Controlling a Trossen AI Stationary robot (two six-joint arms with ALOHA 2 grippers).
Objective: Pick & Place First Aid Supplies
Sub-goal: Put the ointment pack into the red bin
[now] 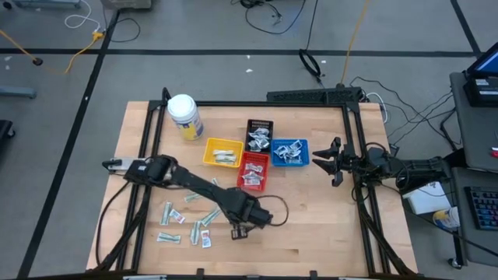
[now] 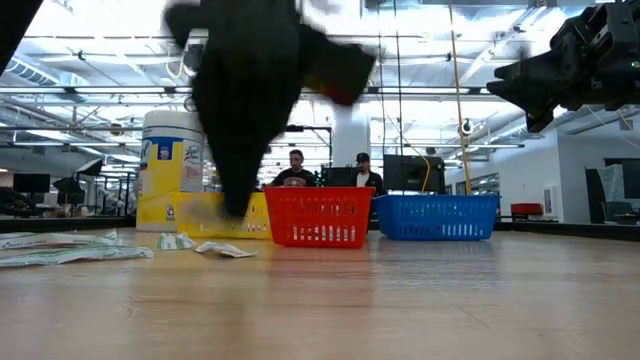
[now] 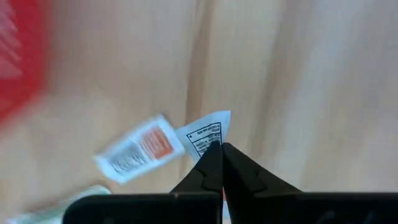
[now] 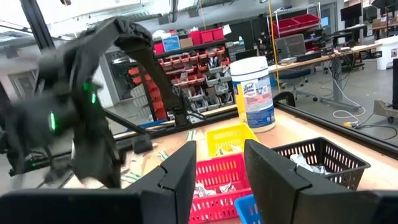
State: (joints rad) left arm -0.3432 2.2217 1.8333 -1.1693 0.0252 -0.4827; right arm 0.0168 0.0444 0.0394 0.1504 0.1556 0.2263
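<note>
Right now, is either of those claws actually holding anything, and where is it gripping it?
The left gripper pinches a small white packet with dark print by its edge. The right gripper holds nothing.

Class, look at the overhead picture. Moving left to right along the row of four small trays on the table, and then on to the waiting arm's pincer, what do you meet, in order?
Yellow tray → red tray and black tray, at about the same place across, red nearer the table's front → blue tray → right pincer, open and holding nothing.

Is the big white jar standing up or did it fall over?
Standing up. The white jar sits upright on the table beside the yellow tray.
</note>
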